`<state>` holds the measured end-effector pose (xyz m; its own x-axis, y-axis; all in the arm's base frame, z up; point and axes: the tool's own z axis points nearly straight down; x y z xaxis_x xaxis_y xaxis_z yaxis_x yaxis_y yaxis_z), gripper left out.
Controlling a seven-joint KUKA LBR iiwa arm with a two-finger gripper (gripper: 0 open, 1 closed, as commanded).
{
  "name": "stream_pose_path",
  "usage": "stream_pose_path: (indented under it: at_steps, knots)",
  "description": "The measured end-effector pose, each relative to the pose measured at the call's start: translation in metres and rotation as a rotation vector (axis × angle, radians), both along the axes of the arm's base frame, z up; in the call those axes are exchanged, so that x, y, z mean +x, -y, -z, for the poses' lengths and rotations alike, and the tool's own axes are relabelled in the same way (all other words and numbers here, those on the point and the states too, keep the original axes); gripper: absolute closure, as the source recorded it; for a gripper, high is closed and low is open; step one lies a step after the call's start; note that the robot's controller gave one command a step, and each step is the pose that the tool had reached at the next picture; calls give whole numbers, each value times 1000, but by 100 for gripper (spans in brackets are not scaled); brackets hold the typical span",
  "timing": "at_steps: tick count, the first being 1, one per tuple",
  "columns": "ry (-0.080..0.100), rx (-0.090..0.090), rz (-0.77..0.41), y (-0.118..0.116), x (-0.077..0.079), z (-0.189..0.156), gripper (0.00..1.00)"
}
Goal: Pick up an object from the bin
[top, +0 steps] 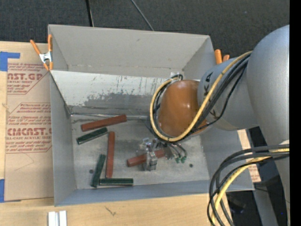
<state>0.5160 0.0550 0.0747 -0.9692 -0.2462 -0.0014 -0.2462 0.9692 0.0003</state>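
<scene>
The gripper point(151, 157) is seen low over the bin point(141, 46) floor, towards the right wall and nearer the front edge, under the arm's orange wrist cover point(176, 108). The fingers point(152, 165) are set down astride a short red-brown stick point(135, 161) lying approx. level on the floor. They are parted, one on each side, with the stick's mid part between them and both its ends left showing. A firm pinch can't be made out.

Other sticks are spread over the left half, well apart from the gripper. A red-brown one point(103, 123) is near the back wall, w/ a dark green one point(91, 136) just below it. Another red-brown one point(110, 154) is laid front-to-back. Two dark green ones point(99, 170) point(115, 182) meet near the front-left corner. Small green bits point(180, 160) lie just right of the gripper.
</scene>
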Motion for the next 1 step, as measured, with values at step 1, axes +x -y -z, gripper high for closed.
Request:
stream_pose_path:
  at_steps: [1]
  knots:
    - [10, 1, 51, -9, 9, -186, 100]
